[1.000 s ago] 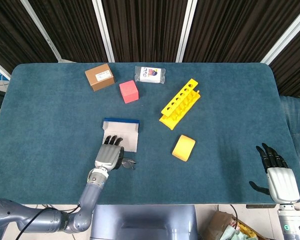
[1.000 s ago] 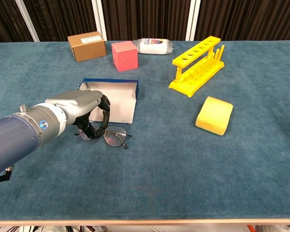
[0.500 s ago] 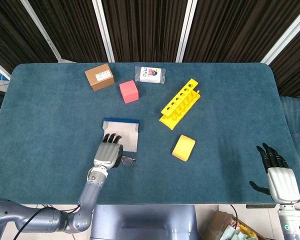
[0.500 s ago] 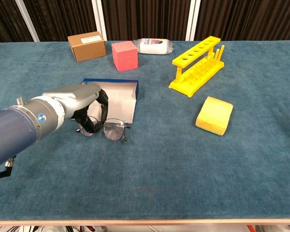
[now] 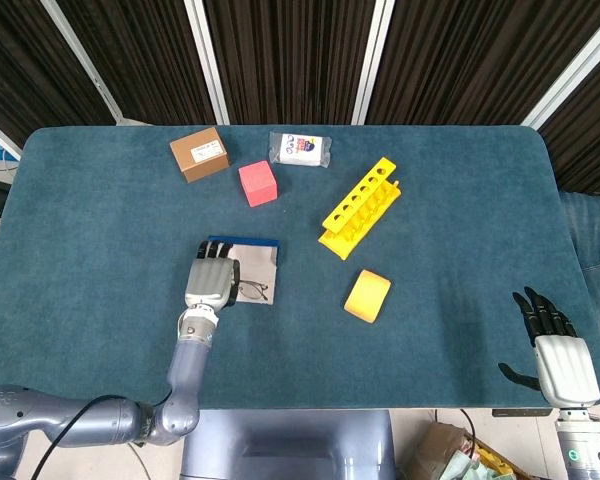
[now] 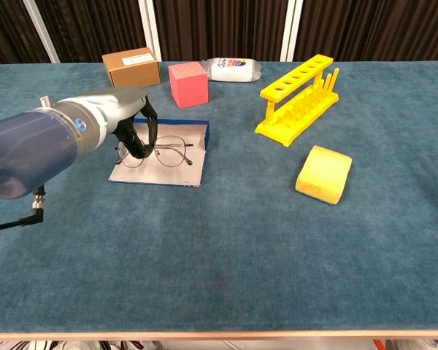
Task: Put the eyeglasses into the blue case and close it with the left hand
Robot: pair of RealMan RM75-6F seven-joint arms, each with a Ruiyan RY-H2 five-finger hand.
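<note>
**Eyeglasses held over the open blue case**

Eyeglasses hang in my left hand, lenses facing the chest camera, over the pale lining of the blue case. From the chest view my dark fingers curl down around the middle of the frame, pinching it between the lenses; the right lens and its temple stick out free toward the case's raised blue wall. Whether the frame touches the lining or is just above it, I cannot tell. From the head view my left hand covers the left part of the case, its back turned up and fingertips pointing toward the far blue edge, with the eyeglasses showing just beside it on the white lining. My left forearm runs from the near edge of the surface up to the case, wrist roughly straight.

My right hand sits at the near right edge of the surface, well apart from everything, fingers spread and pointing away from me, holding nothing.

Farther back are a brown cardboard box, a pink cube and a white packet. A yellow test-tube rack stands to the right of the case, and a yellow sponge lies nearer to me.
</note>
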